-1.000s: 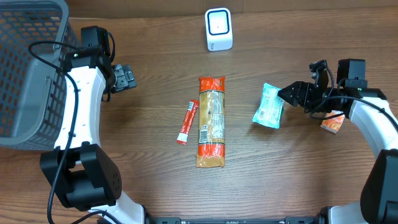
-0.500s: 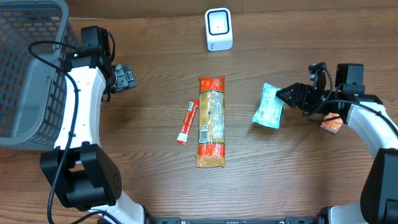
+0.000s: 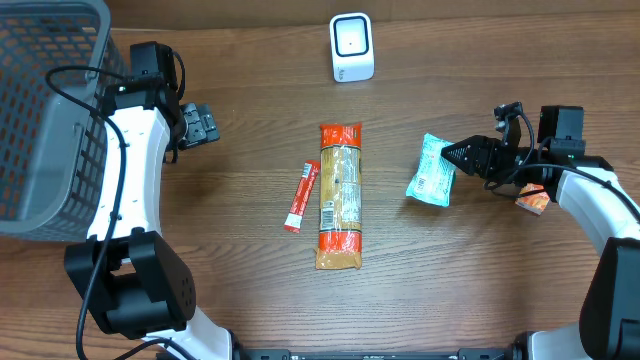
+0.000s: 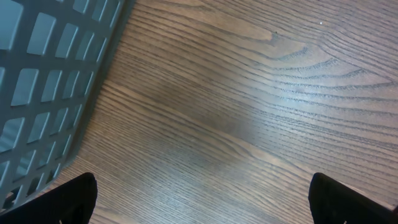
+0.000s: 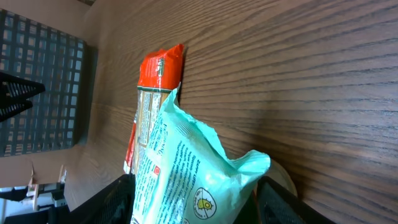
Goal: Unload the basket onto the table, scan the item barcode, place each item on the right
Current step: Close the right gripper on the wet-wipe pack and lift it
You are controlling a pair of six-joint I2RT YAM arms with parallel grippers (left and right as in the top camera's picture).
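Nothing looks scanned yet. The right gripper has its jaws around the green packet at right; I cannot tell if they pinch it. The left gripper is wide open.

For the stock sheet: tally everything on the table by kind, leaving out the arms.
Sealed packets: 3 (long orange plastic packet, slim red stick sachet, teal plastic pouch)
Small orange carton: 1
White barcode scanner: 1
Grey plastic mesh basket: 1
Partly hidden round item: 1
Total: 7
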